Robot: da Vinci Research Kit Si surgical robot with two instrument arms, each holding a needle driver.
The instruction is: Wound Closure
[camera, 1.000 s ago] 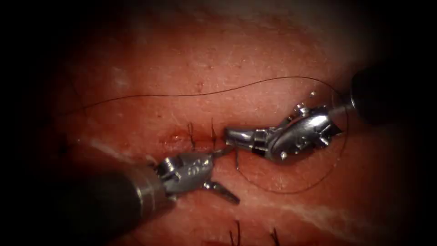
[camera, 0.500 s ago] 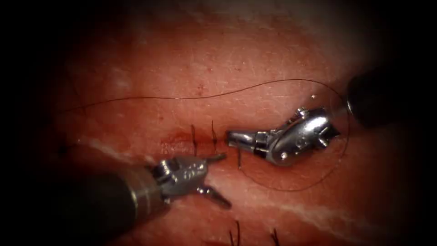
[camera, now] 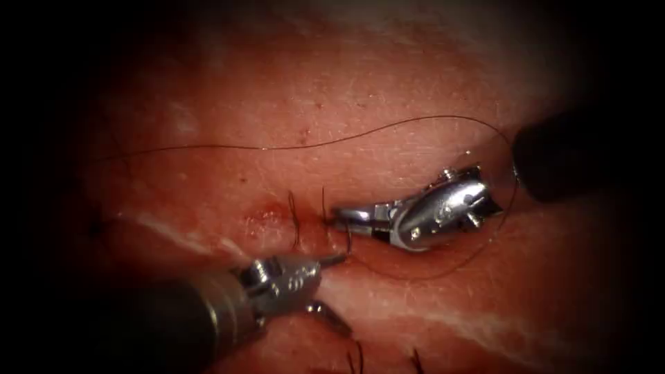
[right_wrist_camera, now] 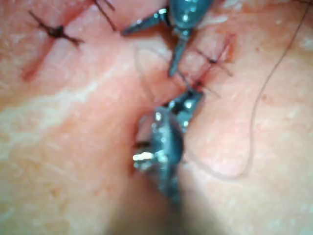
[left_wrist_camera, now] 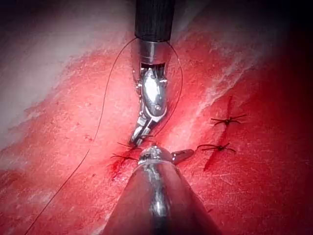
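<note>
Endoscope view: left tool [camera: 332, 291] gapes empty; right tool [camera: 337, 216] pinches thread [camera: 277, 147] at the tissue [camera: 388, 69].

There are two tools, the left tool [camera: 331, 287] and the right tool [camera: 339, 216], one long thread [camera: 291, 146] (looping), and one tissue [camera: 388, 83].

The right claw [camera: 339, 216] lies right of the cut [camera: 294, 220], the left claw [camera: 332, 287] below it.

Right tool [left_wrist_camera: 138, 138] touches stitches [left_wrist_camera: 128, 146] on the tissue [left_wrist_camera: 63, 132]; thread [left_wrist_camera: 100, 122] loops alongside.
</note>
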